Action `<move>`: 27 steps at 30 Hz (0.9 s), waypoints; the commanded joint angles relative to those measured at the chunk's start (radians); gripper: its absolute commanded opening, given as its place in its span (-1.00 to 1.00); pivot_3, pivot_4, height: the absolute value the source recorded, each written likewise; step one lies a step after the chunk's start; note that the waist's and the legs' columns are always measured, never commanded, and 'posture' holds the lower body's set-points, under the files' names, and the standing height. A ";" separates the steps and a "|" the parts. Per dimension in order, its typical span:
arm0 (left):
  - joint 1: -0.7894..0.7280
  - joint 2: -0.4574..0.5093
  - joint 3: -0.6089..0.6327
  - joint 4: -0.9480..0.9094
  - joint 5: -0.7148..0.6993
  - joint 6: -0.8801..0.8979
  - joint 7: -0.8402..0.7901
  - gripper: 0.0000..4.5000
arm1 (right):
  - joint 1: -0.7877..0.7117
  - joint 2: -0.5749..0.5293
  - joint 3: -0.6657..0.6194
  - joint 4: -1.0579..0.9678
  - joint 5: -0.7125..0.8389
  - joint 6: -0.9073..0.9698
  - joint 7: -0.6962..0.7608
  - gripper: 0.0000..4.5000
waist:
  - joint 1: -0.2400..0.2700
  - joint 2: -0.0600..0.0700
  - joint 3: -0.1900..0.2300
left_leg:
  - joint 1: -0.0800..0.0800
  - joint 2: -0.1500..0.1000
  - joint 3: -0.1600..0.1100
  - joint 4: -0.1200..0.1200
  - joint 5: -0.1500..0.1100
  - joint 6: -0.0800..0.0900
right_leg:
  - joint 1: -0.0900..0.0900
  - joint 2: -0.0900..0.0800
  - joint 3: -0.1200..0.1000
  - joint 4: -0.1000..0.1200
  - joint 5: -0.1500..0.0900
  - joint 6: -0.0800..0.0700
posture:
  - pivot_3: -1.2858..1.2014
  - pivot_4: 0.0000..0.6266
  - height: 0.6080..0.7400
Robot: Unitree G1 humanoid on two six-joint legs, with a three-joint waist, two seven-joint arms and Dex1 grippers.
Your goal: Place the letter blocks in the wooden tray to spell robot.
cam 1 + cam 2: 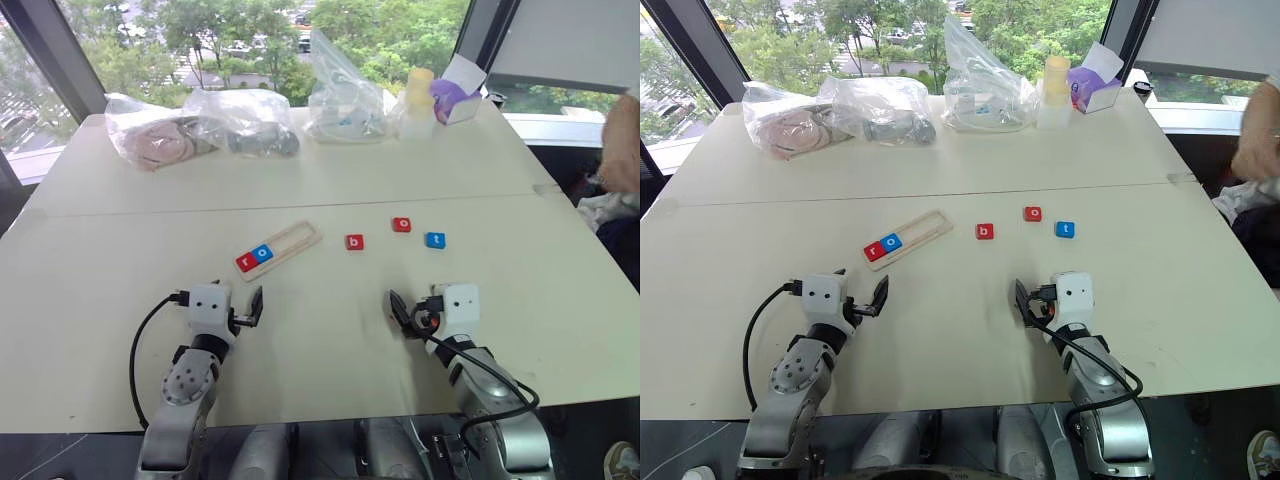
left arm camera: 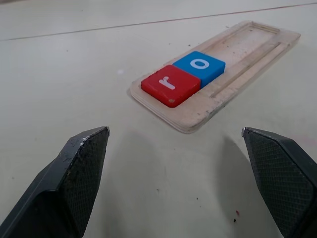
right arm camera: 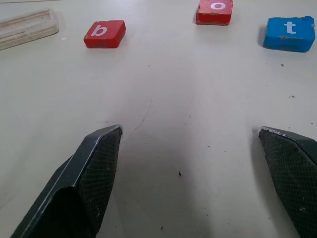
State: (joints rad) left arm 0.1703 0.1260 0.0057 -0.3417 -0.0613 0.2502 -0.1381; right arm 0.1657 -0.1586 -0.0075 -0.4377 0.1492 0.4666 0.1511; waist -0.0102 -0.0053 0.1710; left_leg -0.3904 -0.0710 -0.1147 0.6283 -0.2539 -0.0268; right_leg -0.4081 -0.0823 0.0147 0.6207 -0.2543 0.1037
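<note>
Two blocks, r (image 2: 169, 85) and o (image 2: 199, 67), sit in the wooden tray (image 2: 247, 59); both pincers, left (image 2: 183, 183) and right (image 3: 198, 183), gape empty.

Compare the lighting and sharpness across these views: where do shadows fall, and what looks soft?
Left eye view: daylight from the windows behind; the table is evenly lit. Left wrist view: the gripper fingers cast soft shadows on the table, and the near fingers look slightly soft. Right wrist view: the b block and t block stay legible.

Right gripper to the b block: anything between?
Nothing: bare tabletop between the right gripper and the b block, seen in right wrist view.
</note>
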 commanded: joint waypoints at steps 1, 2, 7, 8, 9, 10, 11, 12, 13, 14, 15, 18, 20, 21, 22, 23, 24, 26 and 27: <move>-0.001 0.002 0.000 -0.008 0.005 -0.035 0.000 1.00 | -0.001 0.001 0.018 0.000 0.005 -0.003 0.016 0.97 | 0.000 0.000 0.000 | 0.000 0.000 0.000 0.000 0.000 0.000 | 0.000 0.000 0.000 0.000 0.000 0.000 | 0.03 -0.52 1.00; -0.003 -0.002 0.002 -0.003 0.001 -0.043 0.000 1.00 | -0.001 0.001 0.019 0.001 0.004 -0.004 0.016 0.97 | 0.000 0.000 0.000 | 0.000 0.000 0.000 0.000 0.000 0.000 | 0.000 0.000 0.000 0.000 0.000 0.000 | 0.03 -0.52 1.00; -0.011 -0.004 0.006 0.020 -0.004 -0.048 -0.002 1.00 | -0.002 0.009 0.020 0.006 0.001 -0.010 0.015 0.97 | 0.000 0.000 0.000 | 0.000 0.000 0.000 0.000 0.000 0.000 | 0.000 0.000 0.000 0.000 0.000 0.000 | 0.03 -0.52 1.00; -0.015 -0.001 0.007 0.023 -0.003 -0.050 -0.004 1.00 | -0.004 0.012 0.020 0.009 0.001 -0.012 0.014 0.97 | 0.000 0.000 0.000 | 0.000 0.000 0.000 0.000 0.000 0.000 | 0.000 0.000 0.000 0.000 0.001 -0.001 | 0.03 -0.52 1.00; -0.018 0.003 0.009 0.025 -0.002 -0.053 -0.006 1.00 | -0.008 0.016 0.022 0.013 0.001 -0.013 0.012 0.97 | 0.000 0.000 0.000 | 0.000 0.000 0.000 0.000 0.000 0.000 | 0.000 0.000 0.000 0.000 0.001 -0.001 | 0.03 -0.52 1.00; -0.020 0.006 0.012 0.027 -0.002 -0.053 -0.008 1.00 | -0.011 0.018 0.023 0.016 0.001 -0.014 0.011 0.97 | -0.001 0.000 0.000 | 0.000 0.000 0.000 0.000 0.000 0.000 | 0.000 0.000 0.000 0.000 0.001 -0.001 | 0.03 -0.52 1.00; -0.021 0.008 0.015 0.028 -0.004 -0.053 -0.009 1.00 | -0.014 0.020 0.023 0.019 0.000 -0.015 0.011 0.97 | -0.001 0.000 0.000 | 0.000 0.000 0.000 0.000 0.000 0.000 | 0.000 0.000 0.000 0.000 0.001 -0.001 | 0.03 -0.52 1.00; -0.022 0.010 0.017 0.029 -0.006 -0.053 -0.011 1.00 | -0.016 0.021 0.023 0.021 0.000 -0.016 0.012 0.97 | -0.001 0.000 0.000 | 0.000 0.000 0.000 0.000 0.000 0.000 | 0.000 0.000 0.000 0.000 0.001 -0.001 | 0.03 -0.52 1.00; -0.022 0.011 0.019 0.029 -0.007 -0.053 -0.011 1.00 | -0.017 0.022 0.023 0.022 -0.001 -0.016 0.012 0.97 | -0.001 0.000 0.000 | 0.000 0.000 0.000 0.000 0.000 0.000 | 0.000 0.000 0.000 0.000 0.001 -0.001 | 0.03 -0.52 1.00; -0.021 0.013 0.023 0.030 -0.008 -0.054 -0.013 1.00 | -0.018 0.021 0.023 0.023 0.000 -0.018 0.013 0.97 | -0.001 0.000 0.000 | 0.000 0.000 0.000 0.000 0.000 0.000 | 0.000 0.000 0.000 0.000 0.001 -0.002 | 0.03 -0.52 1.00; -0.022 0.013 0.025 0.029 -0.009 -0.054 -0.014 1.00 | -0.020 0.021 0.023 0.023 0.000 -0.018 0.014 0.97 | 0.000 0.000 0.000 | 0.000 0.000 0.000 0.000 0.000 0.000 | 0.000 0.000 0.000 0.000 0.002 -0.003 | 0.03 -0.52 1.00; -0.021 0.013 0.033 0.030 -0.013 -0.055 -0.012 1.00 | -0.026 0.018 0.022 0.026 0.002 -0.017 0.017 0.97 | 0.000 0.000 0.000 | 0.000 0.000 0.000 0.000 0.000 0.000 | 0.000 0.001 0.000 0.000 0.002 -0.003 | 0.03 -0.52 1.00; -0.020 0.013 0.035 0.031 -0.014 -0.056 -0.009 1.00 | -0.036 0.010 0.018 0.032 -0.003 -0.028 0.021 0.97 | -0.001 0.000 0.000 | 0.000 0.000 0.000 0.000 0.000 0.000 | 0.000 0.001 0.000 0.000 0.002 -0.003 | 0.03 -0.52 1.00; -0.020 0.013 0.035 0.031 -0.014 -0.057 -0.008 1.00 | -0.042 0.008 0.014 0.036 -0.005 -0.031 0.022 0.97 | 0.000 0.000 0.000 | 0.000 0.000 0.000 0.000 0.000 0.000 | 0.000 0.001 0.000 0.000 0.002 -0.003 | 0.03 -0.52 1.00; -0.021 0.013 0.036 0.031 -0.014 -0.057 -0.008 1.00 | -0.048 0.006 0.011 0.038 -0.005 -0.032 0.022 0.97 | 0.000 0.000 0.000 | 0.000 0.000 0.000 0.000 0.000 0.000 | 0.000 0.001 0.000 0.000 0.002 -0.003 | 0.03 -0.52 1.00; -0.021 0.013 0.035 0.032 -0.015 -0.057 -0.008 1.00 | -0.053 0.003 0.011 0.041 -0.008 -0.034 0.024 0.97 | -0.001 0.000 0.000 | 0.000 0.000 0.000 0.000 0.000 0.000 | 0.000 0.001 0.000 0.000 0.002 -0.003 | 0.03 -0.52 1.00; -0.022 0.011 0.033 0.031 -0.016 -0.057 -0.008 1.00 | -0.057 -0.002 0.015 0.043 -0.014 -0.040 0.027 0.97 | 0.000 0.000 0.000 | 0.000 0.000 0.000 0.001 0.000 0.000 | 0.000 0.001 0.000 0.000 0.002 -0.003 | 0.03 -0.52 1.00; -0.022 0.008 0.030 0.031 -0.016 -0.057 -0.006 1.00 | -0.064 -0.013 0.022 0.049 -0.025 -0.052 0.034 0.97 | 0.001 0.000 0.000 | 0.000 0.000 0.000 0.001 0.000 0.000 | 0.000 0.001 0.000 0.001 0.002 -0.003 | 0.03 -0.52 1.00; -0.024 0.009 0.029 0.032 -0.015 -0.058 -0.007 1.00 | -0.071 -0.020 0.024 0.054 -0.029 -0.058 0.039 0.97 | 0.001 0.000 0.000 | 0.000 -0.001 0.000 0.001 0.000 0.000 | 0.000 0.001 0.000 0.001 0.002 -0.003 | 0.03 -0.52 1.00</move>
State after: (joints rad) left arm 0.1521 0.1344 0.0258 -0.2940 -0.0735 0.2117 -0.1469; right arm 0.1082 -0.1717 0.0131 -0.3776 0.1302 0.4346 0.1801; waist -0.0095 -0.0052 0.1710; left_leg -0.3903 -0.0718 -0.1142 0.6289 -0.2537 -0.0266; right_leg -0.4082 -0.0811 0.0143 0.6214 -0.2522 0.1013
